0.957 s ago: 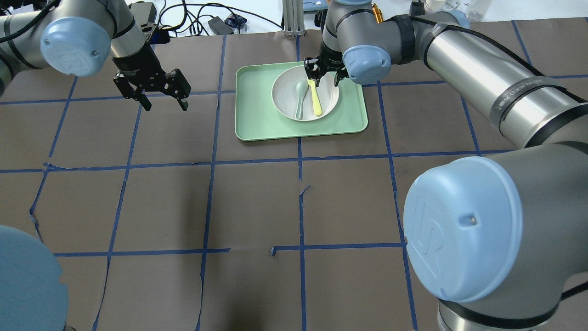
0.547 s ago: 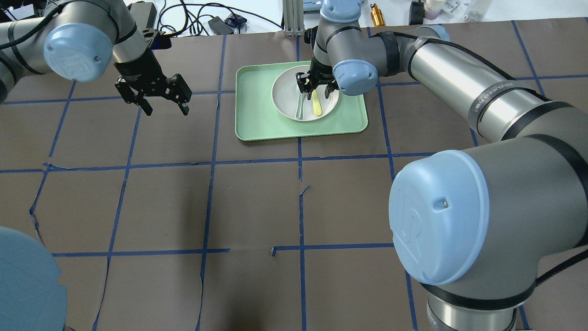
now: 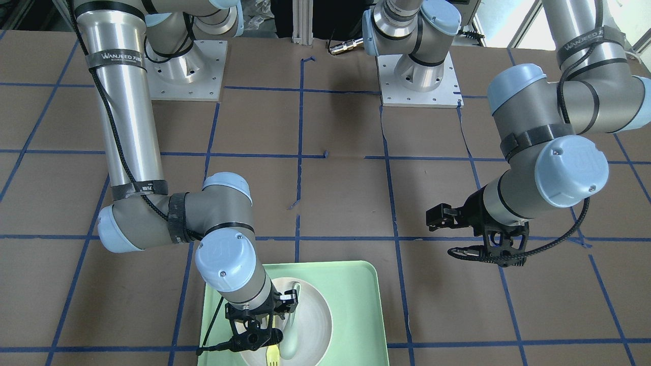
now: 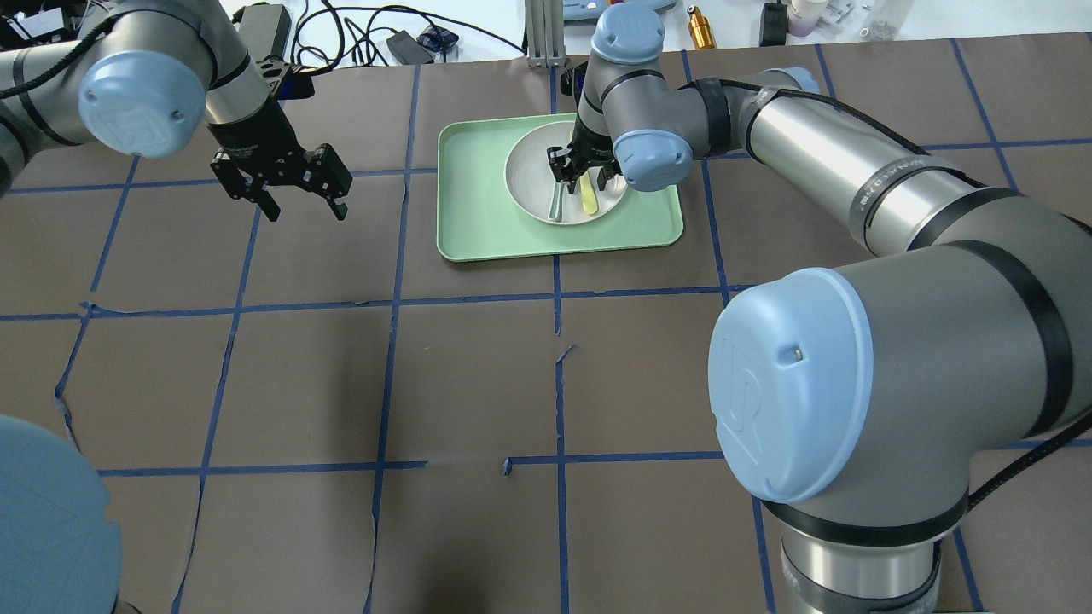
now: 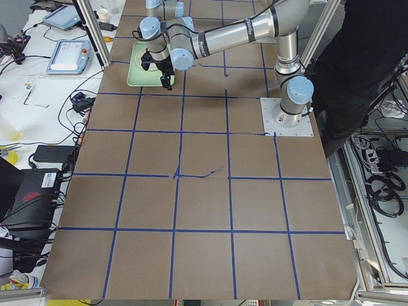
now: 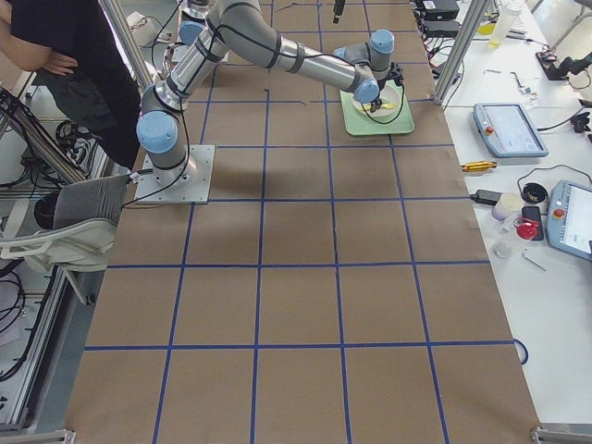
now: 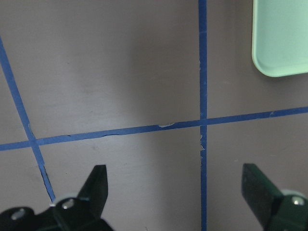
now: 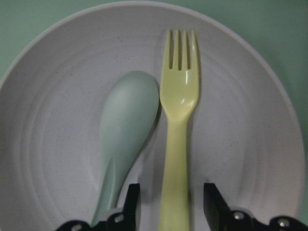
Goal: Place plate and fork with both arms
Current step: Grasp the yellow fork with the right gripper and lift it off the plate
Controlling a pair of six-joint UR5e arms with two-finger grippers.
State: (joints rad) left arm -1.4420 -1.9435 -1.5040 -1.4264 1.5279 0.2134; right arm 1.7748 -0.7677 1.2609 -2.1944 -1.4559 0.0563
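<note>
The off-white plate (image 4: 527,170) sits in the mint-green tray (image 4: 478,226) at the table's far middle. The pale yellow fork (image 8: 178,139) lies in the plate, with a grey-green spoon (image 8: 126,127) beside it on its left. My right gripper (image 8: 172,208) is low over the plate, open, with one finger on each side of the fork's handle and small gaps between. In the overhead view it (image 4: 583,176) hides the tines, and the handle's end (image 4: 589,201) shows below it. My left gripper (image 4: 305,205) is open and empty, above the table left of the tray.
The tray's corner (image 7: 284,43) shows at the top right of the left wrist view, over brown table paper with blue tape lines. Cables and small items lie beyond the table's far edge (image 4: 384,38). The right arm's elbow (image 4: 793,375) fills the near right.
My right gripper has come down and a little nearer, from above the plate's far rim to astride the fork's handle. My left gripper has shifted slightly and stays open.
</note>
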